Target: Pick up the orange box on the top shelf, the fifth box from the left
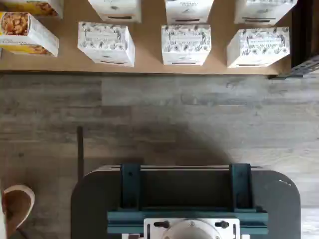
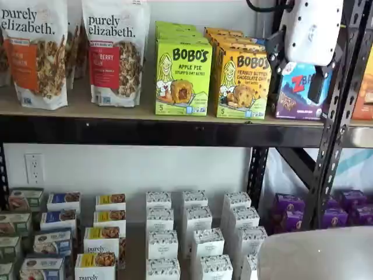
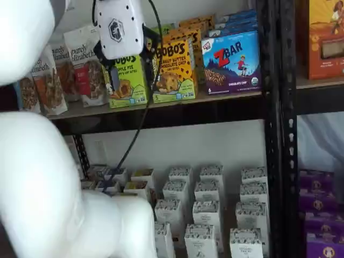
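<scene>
The orange box [image 2: 242, 81] stands upright on the top shelf [image 2: 145, 132], between a lime-green Apple Pie box [image 2: 182, 76] and a blue-purple ZBar box [image 2: 300, 93]. It shows in both shelf views, also here [image 3: 174, 70]. The shelf's board and black rail show in both shelf views, also here [image 3: 177, 107]. My gripper [image 2: 317, 87] hangs in front of the shelf, its white body up high, with one black finger showing over the ZBar box. In a shelf view the gripper [image 3: 113, 80] overlaps the lime-green box. It is open, and it holds nothing. The wrist view does not show the orange box.
Purely Elizabeth bags [image 2: 113, 52] stand further left on the top shelf. Rows of white boxes [image 2: 192, 233] fill the lower shelf and also show in the wrist view [image 1: 185, 44]. A black upright [image 2: 332, 128] stands at the right. My white arm [image 3: 37, 161] fills the foreground. The dark mount [image 1: 184, 199] shows in the wrist view.
</scene>
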Controlling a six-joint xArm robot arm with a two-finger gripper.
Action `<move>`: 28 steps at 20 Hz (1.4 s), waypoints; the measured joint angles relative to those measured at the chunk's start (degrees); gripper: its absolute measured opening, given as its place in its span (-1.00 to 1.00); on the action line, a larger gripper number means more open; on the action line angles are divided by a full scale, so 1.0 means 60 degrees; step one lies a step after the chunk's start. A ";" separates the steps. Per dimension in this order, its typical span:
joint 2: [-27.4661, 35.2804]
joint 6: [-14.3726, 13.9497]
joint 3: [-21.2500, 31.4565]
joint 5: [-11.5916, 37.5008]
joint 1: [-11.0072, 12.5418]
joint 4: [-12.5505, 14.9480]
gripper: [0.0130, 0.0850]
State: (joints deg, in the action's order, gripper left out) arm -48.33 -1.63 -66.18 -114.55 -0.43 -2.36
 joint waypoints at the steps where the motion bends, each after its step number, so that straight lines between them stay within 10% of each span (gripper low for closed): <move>1: -0.0079 0.0062 0.0072 0.0126 0.0112 -0.0122 1.00; 28: 0.0645 -0.0253 -0.0069 0.1289 -0.0304 0.0074 1.00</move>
State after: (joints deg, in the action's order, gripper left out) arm -44.46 -3.15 -66.59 -106.81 -2.26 -1.91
